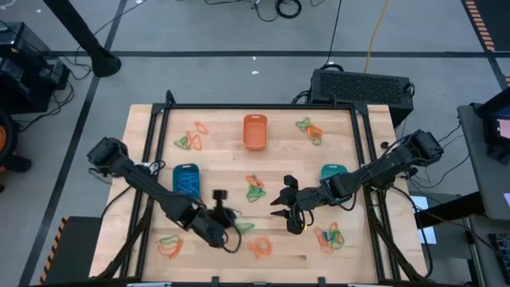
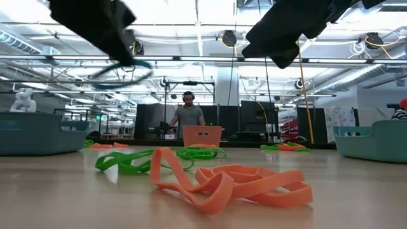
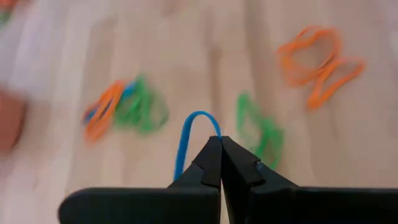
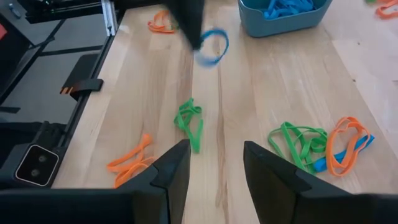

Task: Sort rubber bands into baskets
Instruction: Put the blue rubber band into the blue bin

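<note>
My left gripper (image 3: 221,146) is shut on a blue rubber band (image 3: 198,124) above the table's near middle (image 1: 223,217). It also shows in the low view (image 2: 95,25) and the right wrist view (image 4: 189,22). My right gripper (image 4: 214,168) is open and empty, just right of it (image 1: 280,203), fingers pointing toward the table's left. Loose green (image 4: 189,124) and orange (image 4: 127,162) bands lie flat on the wood. The blue basket (image 1: 186,179) holds blue bands. The orange basket (image 1: 254,131) stands far centre and the teal basket (image 1: 332,174) at the right. My left gripper pinches the blue band between its two fingertips at one spot of the loop (image 3: 211,138). The fingers slant down toward the table's right. The rest of the loop (image 2: 121,73) hangs open beside the fingers, lifted clear of the table.
Mixed band clusters lie at the centre (image 1: 255,190), near right (image 1: 328,236), near left (image 1: 169,245), far left (image 1: 191,137) and far right (image 1: 309,129). A black frame rail (image 1: 263,108) borders the work area. A person (image 2: 189,114) stands in the room beyond the table.
</note>
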You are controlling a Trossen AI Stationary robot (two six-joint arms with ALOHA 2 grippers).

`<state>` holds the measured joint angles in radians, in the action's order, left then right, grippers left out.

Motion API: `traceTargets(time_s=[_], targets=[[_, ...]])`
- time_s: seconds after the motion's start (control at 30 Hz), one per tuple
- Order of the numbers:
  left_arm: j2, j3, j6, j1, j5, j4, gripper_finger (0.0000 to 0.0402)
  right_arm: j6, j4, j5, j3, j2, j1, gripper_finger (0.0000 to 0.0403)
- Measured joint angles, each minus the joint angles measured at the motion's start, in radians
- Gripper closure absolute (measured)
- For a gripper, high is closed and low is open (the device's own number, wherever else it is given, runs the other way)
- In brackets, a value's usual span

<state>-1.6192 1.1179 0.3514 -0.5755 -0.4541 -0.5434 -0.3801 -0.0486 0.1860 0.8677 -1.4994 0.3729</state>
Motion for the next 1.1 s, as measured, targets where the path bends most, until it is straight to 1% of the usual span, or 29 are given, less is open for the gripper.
traceTargets(time_s=[0.17, 0.37, 0.43, 0.6, 0.83, 0.97, 1.1], targets=[[0.093, 0.000, 0.214, -0.001, -0.053, -0.337, 0.0400, -0.001, 0.000, 0.000, 0.000, 0.000, 0.000, 0.0261], [0.174, -0.041, 0.466, 0.000, -0.039, -0.680, 0.0400, -0.001, -0.002, 0.000, 0.000, 0.000, 0.000, 0.0261], [0.195, -0.067, 0.540, 0.000, -0.020, -0.751, 0.0400, -0.001, -0.002, 0.000, 0.000, 0.000, 0.000, 0.0261], [0.223, -0.165, 0.569, 0.000, 0.044, -0.742, 0.0400, -0.001, -0.002, 0.000, 0.000, 0.000, 0.000, 0.0261], [0.227, -0.293, 0.554, 0.030, 0.052, -0.689, 0.0400, -0.001, -0.004, 0.000, 0.000, 0.000, 0.000, 0.0261], [0.227, -0.325, 0.487, 0.049, 0.049, -0.610, 0.0400, 0.019, -0.004, 0.001, 0.000, 0.000, 0.000, 0.0261], [0.227, -0.327, 0.418, 0.080, 0.031, -0.549, 0.0400, 0.056, -0.004, 0.001, 0.000, 0.000, 0.000, 0.0261]])
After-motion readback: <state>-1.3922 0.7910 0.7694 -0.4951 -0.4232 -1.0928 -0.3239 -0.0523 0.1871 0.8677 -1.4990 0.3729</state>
